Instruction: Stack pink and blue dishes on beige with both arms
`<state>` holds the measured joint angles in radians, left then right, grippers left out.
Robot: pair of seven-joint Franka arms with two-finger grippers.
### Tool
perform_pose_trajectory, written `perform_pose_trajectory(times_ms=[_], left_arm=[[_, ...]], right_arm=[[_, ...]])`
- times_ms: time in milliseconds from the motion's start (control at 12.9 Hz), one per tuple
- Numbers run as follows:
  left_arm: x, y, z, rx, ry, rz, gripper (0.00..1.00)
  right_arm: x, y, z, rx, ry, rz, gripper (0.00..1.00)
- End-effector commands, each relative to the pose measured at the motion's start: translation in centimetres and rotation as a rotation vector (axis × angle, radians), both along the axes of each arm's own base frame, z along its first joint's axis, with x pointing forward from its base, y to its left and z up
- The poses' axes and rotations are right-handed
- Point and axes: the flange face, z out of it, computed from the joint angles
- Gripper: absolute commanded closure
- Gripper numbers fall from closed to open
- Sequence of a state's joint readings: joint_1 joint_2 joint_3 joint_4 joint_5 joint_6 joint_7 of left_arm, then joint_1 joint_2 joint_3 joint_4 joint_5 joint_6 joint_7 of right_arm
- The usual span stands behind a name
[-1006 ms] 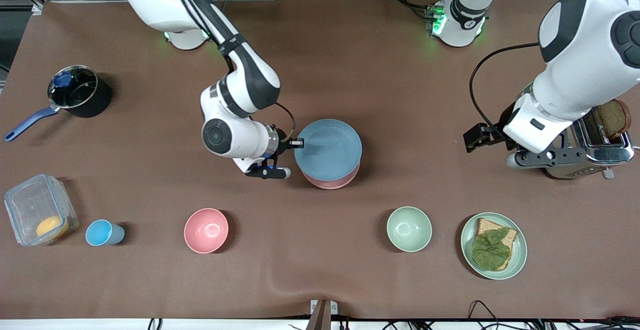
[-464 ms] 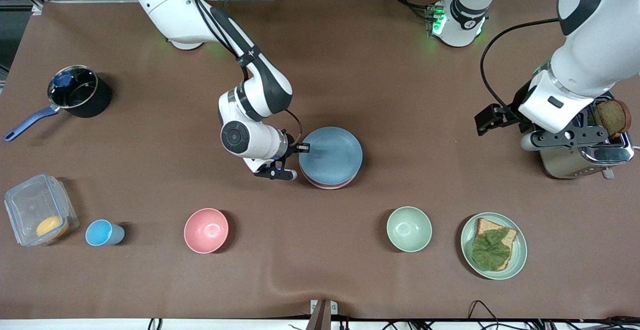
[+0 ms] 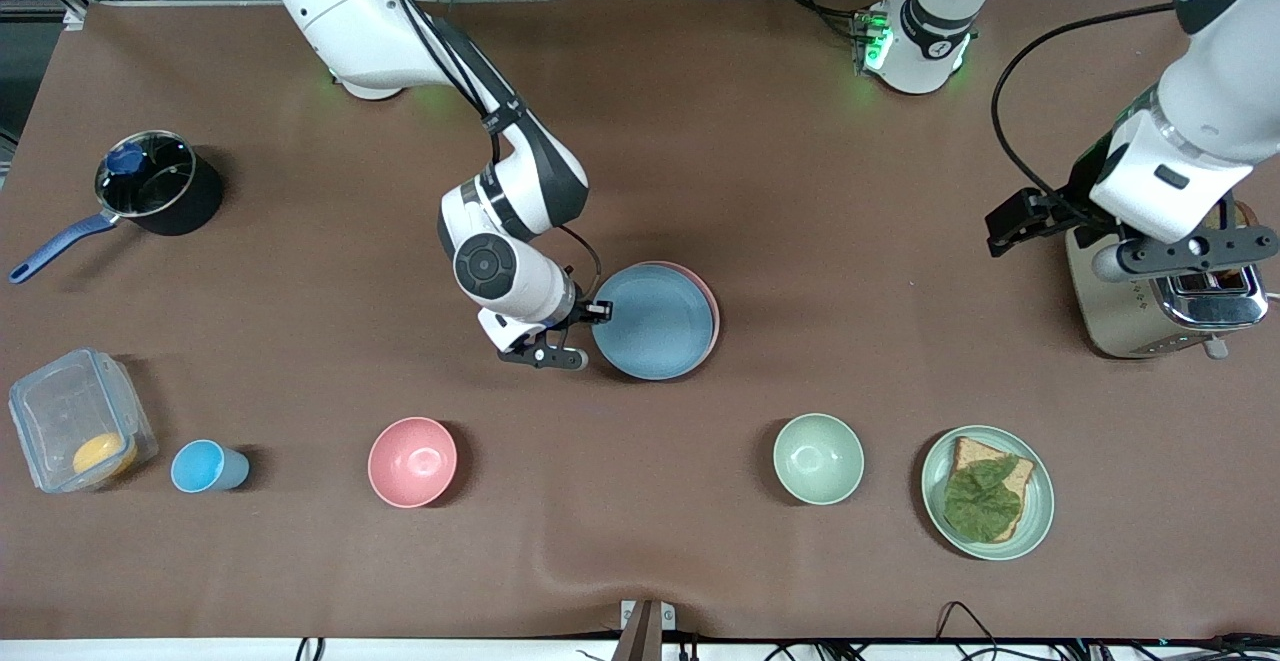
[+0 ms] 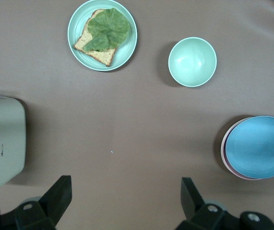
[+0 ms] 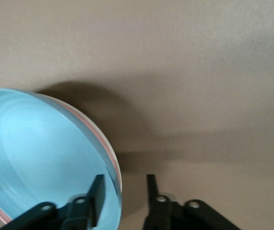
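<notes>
The blue plate [image 3: 655,321] lies on the pink plate [image 3: 712,306] in the middle of the table, and only a sliver of pink rim shows. The beige plate is almost hidden. My right gripper [image 3: 596,313] is at the stack's edge toward the right arm's end. In the right wrist view, the right gripper [image 5: 125,191] is open, its jaws straddling the blue plate [image 5: 36,153] rim without pinching it, one finger over the plate and one outside; the pink rim [image 5: 97,132] shows beneath. My left gripper [image 3: 1185,253] hangs open and empty over the toaster; the left wrist view shows it [image 4: 125,196] above bare table.
A toaster [image 3: 1150,316] stands at the left arm's end. Nearer the camera are a green bowl [image 3: 818,458], a green plate with bread and leaf [image 3: 987,492], a pink bowl [image 3: 412,461], a blue cup [image 3: 205,467] and a clear container [image 3: 80,419]. A black pot [image 3: 158,184] sits toward the right arm's end.
The blue plate came down flat onto the pink one and the right gripper's jaws opened off its rim. The left arm drew back over the toaster.
</notes>
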<state>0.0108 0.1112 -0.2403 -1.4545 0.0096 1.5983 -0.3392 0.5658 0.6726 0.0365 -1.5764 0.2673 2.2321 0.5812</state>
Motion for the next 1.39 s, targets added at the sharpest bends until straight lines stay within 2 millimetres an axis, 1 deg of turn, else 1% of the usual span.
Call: perform_pose_trajectory(times_ms=[0, 77, 155, 232, 309, 387, 541, 619, 696, 773, 851, 928, 1006, 1083, 1160, 1238, 1315], left_arm=[[-1.5, 1.2, 1.4, 0.032, -0.008, -0.050, 0.00], [-1.6, 1.4, 1.2, 0.036, -0.004, -0.102, 0.00], [-1.6, 2.3, 1.0, 0.039, 0.000, -0.119, 0.00], [-1.9, 2.7, 1.0, 0.043, 0.002, -0.115, 0.00], [-2.1, 2.9, 0.6, 0.046, 0.011, -0.112, 0.00], [-2.1, 3.2, 0.3, 0.047, 0.017, -0.108, 0.00], [-2.4, 3.3, 0.1, 0.049, 0.023, -0.105, 0.00], [-2.5, 3.3, 0.1, 0.052, 0.023, -0.105, 0.00], [-2.5, 3.3, 0.1, 0.052, 0.025, -0.105, 0.00], [-2.4, 3.3, 0.1, 0.049, 0.026, -0.107, 0.00], [-2.3, 3.1, 0.2, 0.048, 0.023, -0.108, 0.00], [-2.4, 2.8, 0.3, 0.048, 0.022, -0.111, 0.00], [-2.3, 3.1, 0.2, 0.047, 0.024, -0.110, 0.00], [-2.3, 3.4, 0.4, 0.049, 0.020, -0.106, 0.00], [-2.3, 3.3, 0.4, 0.048, 0.020, -0.105, 0.00], [-2.3, 3.4, 0.4, 0.049, 0.020, -0.103, 0.00], [-2.3, 3.4, 0.4, 0.046, 0.021, -0.102, 0.00]], right_arm=[[0.9, -0.2, 2.2, -0.011, -0.037, -0.013, 0.00], [1.6, -1.0, 3.5, -0.011, -0.034, -0.015, 0.00], [2.5, -1.9, 5.4, -0.012, -0.013, -0.022, 0.00], [3.6, -3.1, 7.0, -0.016, 0.012, -0.021, 0.00], [4.4, -4.1, 8.9, -0.018, 0.036, 0.012, 0.00], [5.3, -5.9, 10.7, -0.017, 0.048, 0.036, 0.00], [6.9, -10.7, 14.7, 0.003, 0.025, 0.074, 0.00], [7.4, -13.3, 16.5, 0.014, 0.016, 0.096, 0.00], [7.7, -15.7, 19.1, 0.022, -0.021, 0.123, 0.00], [8.0, -17.9, 21.0, 0.032, -0.058, 0.157, 0.00], [7.8, -20.9, 23.4, 0.042, -0.098, 0.189, 0.00], [7.1, -23.3, 25.5, 0.046, -0.138, 0.245, 0.00], [6.1, -25.9, 27.5, 0.042, -0.175, 0.287, 0.00], [4.6, -28.8, 28.9, 0.013, -0.185, 0.282, 0.00], [3.1, -31.4, 30.6, -0.052, -0.202, 0.271, 0.00], [1.9, -32.7, 32.5, -0.133, -0.226, 0.284, 0.00], [0.7, -33.7, 34.2, -0.207, -0.214, 0.300, 0.00]])
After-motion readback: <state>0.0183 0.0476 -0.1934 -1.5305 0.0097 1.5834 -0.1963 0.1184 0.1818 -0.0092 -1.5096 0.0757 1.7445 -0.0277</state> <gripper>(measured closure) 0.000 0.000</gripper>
